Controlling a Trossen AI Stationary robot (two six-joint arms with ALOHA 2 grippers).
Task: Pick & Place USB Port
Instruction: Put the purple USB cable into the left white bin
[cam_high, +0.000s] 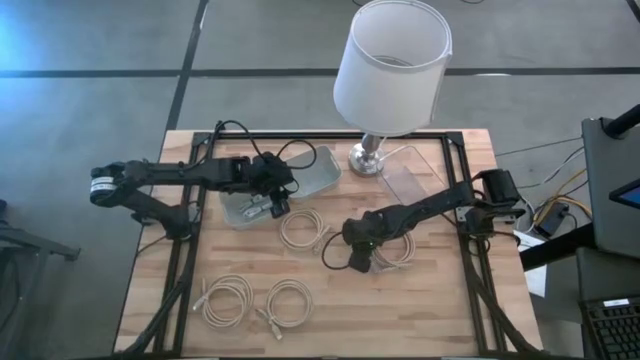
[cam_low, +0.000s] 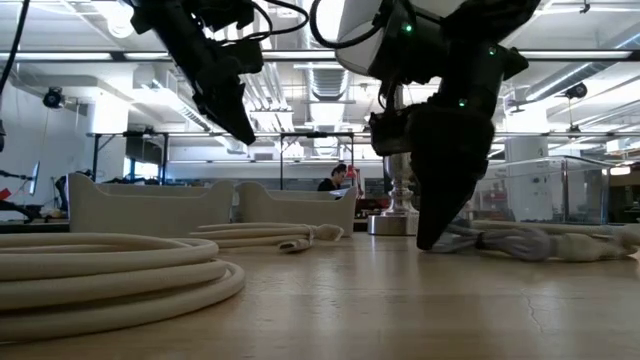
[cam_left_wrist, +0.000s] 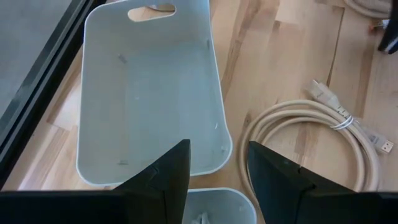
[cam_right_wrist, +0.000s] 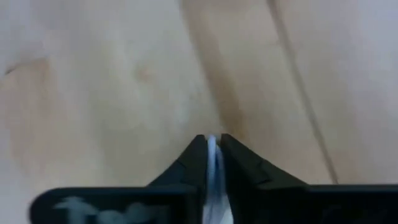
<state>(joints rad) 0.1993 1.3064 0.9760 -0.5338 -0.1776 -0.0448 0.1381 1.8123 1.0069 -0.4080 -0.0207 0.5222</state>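
From above, the left gripper (cam_high: 277, 203) hangs over the grey tray (cam_high: 318, 175); the right gripper (cam_high: 362, 262) is down on the desk (cam_high: 440, 300) at a white cable (cam_high: 398, 252). Left wrist view: jaws released above the tray (cam_left_wrist: 149, 93). Right wrist view: jaws clenched on the cable (cam_right_wrist: 212, 168)

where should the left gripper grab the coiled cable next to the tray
Grip the coiled cable across its bundled strands beside the white tie, coming straight down from above. It lies flat on the table, so only a top approach gets fingers on either side; the tie holds the loops together there. The left gripper hangs open over the tray.
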